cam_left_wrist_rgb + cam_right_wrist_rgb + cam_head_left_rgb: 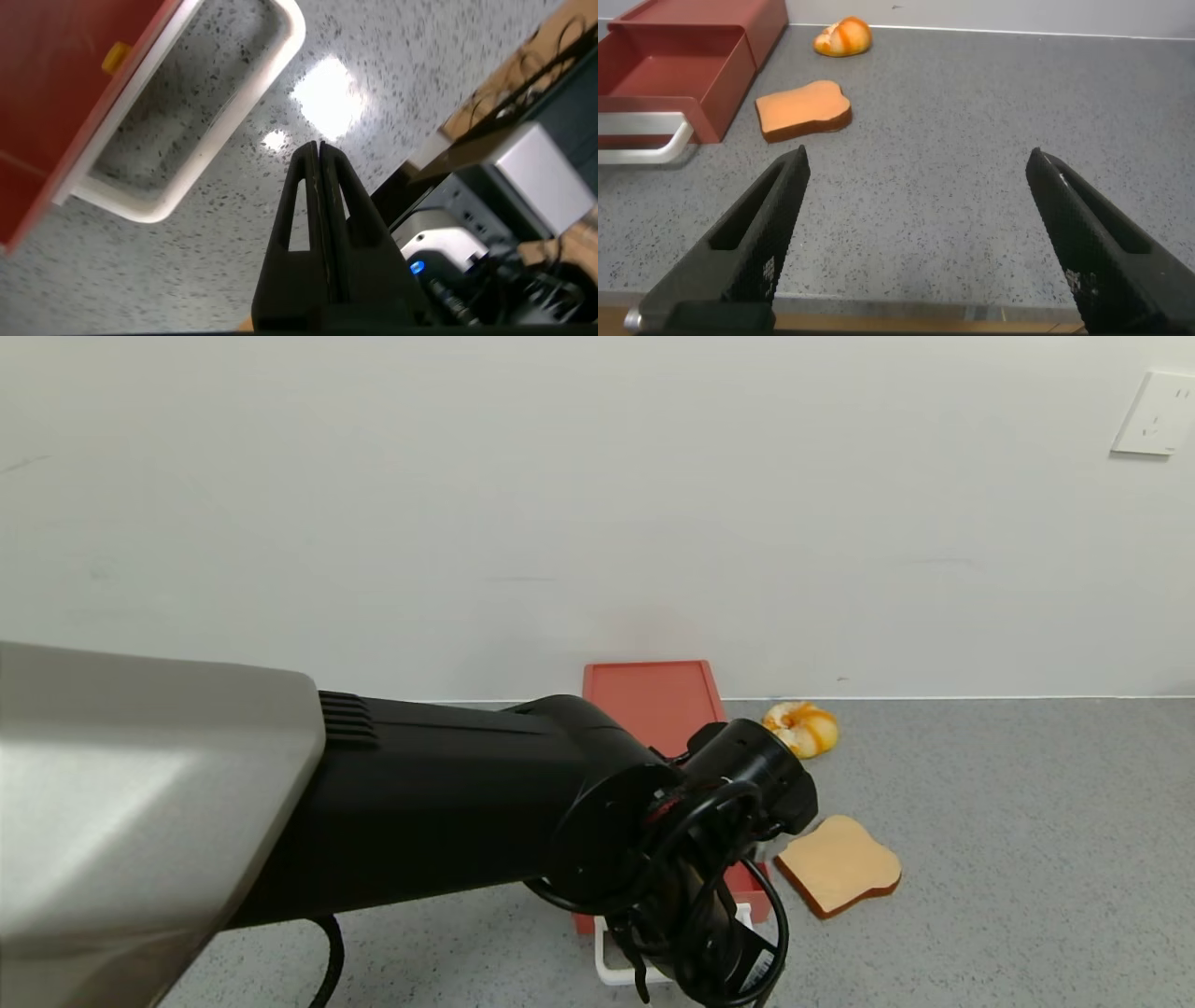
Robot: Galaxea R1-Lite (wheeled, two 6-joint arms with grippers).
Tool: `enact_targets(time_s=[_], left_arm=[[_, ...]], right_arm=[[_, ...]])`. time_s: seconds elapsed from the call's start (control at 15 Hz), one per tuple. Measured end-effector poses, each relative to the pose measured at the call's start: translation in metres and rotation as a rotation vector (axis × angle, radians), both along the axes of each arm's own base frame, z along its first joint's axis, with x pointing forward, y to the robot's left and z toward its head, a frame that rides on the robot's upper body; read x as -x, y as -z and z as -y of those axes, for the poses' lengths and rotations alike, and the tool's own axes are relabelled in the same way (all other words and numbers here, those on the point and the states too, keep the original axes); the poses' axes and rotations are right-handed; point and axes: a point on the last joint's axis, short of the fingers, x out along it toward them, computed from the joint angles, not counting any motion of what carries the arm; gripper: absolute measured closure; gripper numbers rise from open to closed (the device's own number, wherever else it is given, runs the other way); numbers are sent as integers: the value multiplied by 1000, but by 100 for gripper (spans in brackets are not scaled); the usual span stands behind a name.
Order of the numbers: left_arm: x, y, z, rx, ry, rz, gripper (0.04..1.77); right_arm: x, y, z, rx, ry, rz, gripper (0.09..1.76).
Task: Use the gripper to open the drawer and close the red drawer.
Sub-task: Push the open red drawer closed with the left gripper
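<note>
Red drawer (pixel 658 700) sits at the back of the grey speckled desk (pixel 1008 821), its far end against the plain white wall (pixel 560 504), and its tray (pixel 663 70) is pulled out toward the robot with the white loop handle (pixel 201 140) at the front. A white wall socket (pixel 1156 413) is fixed high on the wall at the right.

From the head view, the left arm reaches in from the left side, silver at the shoulder end and black further along, its wrist bent downward over the front of the tray with black cables looping round it. The left gripper (pixel 320 173) hangs just in front of the handle without touching it, and its jaws are clenched together on nothing. The right gripper (pixel 915 187) hovers well above the desk, well to the right of the drawer, its jaws released and spread wide.

Counted: 1 drawer, 1 slice of toast (pixel 838 864) lying flat just right of the tray, 1 round bun (pixel 801 728) near the wall beside the drawer, and 2 grippers.
</note>
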Motion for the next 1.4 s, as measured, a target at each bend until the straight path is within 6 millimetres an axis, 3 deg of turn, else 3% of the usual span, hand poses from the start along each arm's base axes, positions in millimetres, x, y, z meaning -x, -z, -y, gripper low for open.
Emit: enact_targets(time_s=[0.27,0.6,1.4], left_arm=[[-9,4,-14,-23,206,35,170],[-26,19,-18,53,290,179,170],[-20,43,-28,38,449,327,170]], right_arm=[[0,0,0,0,0,0,14],[0,0,0,0,0,0,14],[0,0,0,0,0,0,14]])
